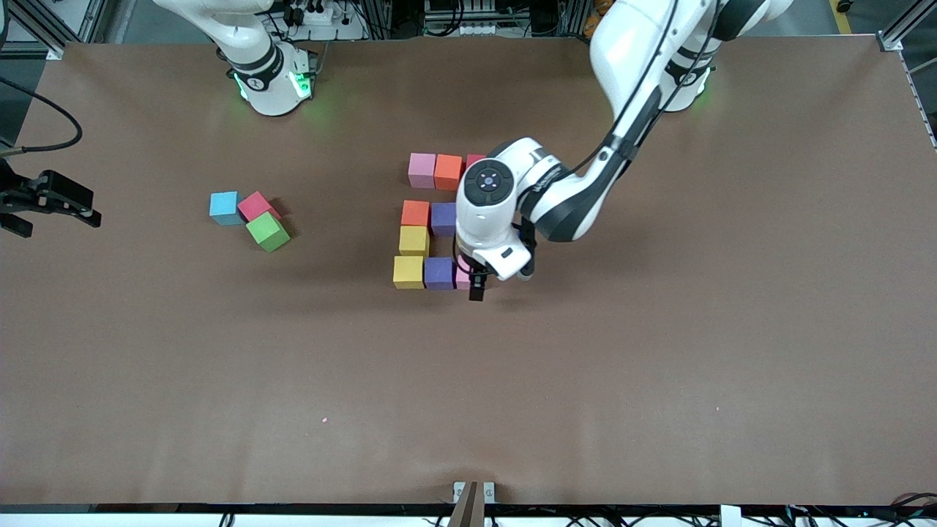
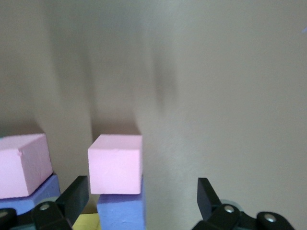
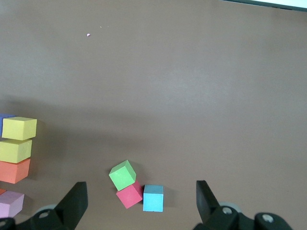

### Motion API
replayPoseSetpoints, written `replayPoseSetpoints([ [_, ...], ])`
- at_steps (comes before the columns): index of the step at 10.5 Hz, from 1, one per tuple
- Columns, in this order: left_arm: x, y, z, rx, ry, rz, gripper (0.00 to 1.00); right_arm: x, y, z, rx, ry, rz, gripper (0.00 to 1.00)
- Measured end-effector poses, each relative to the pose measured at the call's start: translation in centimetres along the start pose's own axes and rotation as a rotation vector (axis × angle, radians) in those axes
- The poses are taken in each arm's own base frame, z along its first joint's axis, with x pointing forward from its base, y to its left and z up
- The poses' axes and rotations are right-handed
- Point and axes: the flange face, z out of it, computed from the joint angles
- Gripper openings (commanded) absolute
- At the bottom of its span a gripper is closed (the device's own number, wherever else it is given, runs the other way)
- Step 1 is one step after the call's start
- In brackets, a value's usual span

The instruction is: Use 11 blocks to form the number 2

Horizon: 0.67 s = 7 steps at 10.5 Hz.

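I'm seeing my left end effector [image 1: 477, 284] standing wide open, empty, over a pink block [image 2: 115, 164] in the finished 2 [image 1: 432, 223] mid-bench [image 1: 659, 351]. My right end effector [image 1: 55, 201] is waiting open, empty.

A green cube [image 1: 267, 231] sits tilted on the brown worktop [image 1: 659, 366], toward the right arm's end. A black cable [image 1: 51, 117] curves over the worktop's edge at that same end. A tiny pale speck [image 1: 323, 420], perhaps a foam crumb, lies on the bare worktop nearer the front camera.
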Motion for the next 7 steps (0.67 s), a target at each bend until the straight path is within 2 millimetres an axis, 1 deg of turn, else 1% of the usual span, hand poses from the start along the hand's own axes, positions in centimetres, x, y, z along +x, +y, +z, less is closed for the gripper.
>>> replayPoseSetpoints([
  [1,2.3,1.5,-2.4,-0.007,0.009,0.007,1.0,0.0,0.0,0.0,0.0,0.0,0.0,1.0],
  [2,5.7,3.5,-5.2,-0.014,0.021,0.01,1.0,0.0,0.0,0.0,0.0,0.0,0.0,1.0],
  [3,9.7,5.4,-7.7,-0.022,0.031,0.005,1.0,0.0,0.0,0.0,0.001,0.0,0.0,1.0],
  [4,13.9,7.3,-9.7,-0.031,0.038,-0.001,1.0,0.0,0.0,0.0,0.001,0.0,-0.001,1.0],
  [5,17.8,8.7,-10.9,-0.033,0.046,-0.003,1.0,0.0,-0.1,0.0,0.0,0.001,-0.002,1.0],
  [6,21.0,9.6,-11.8,-0.034,0.052,-0.014,1.0,0.0,-0.1,0.0,-0.003,0.0,-0.004,1.0],
  [7,23.9,10.0,-13.2,-0.042,0.058,-0.034,1.0,0.0,-0.2,-0.1,-0.024,-0.003,-0.01,1.0],
])
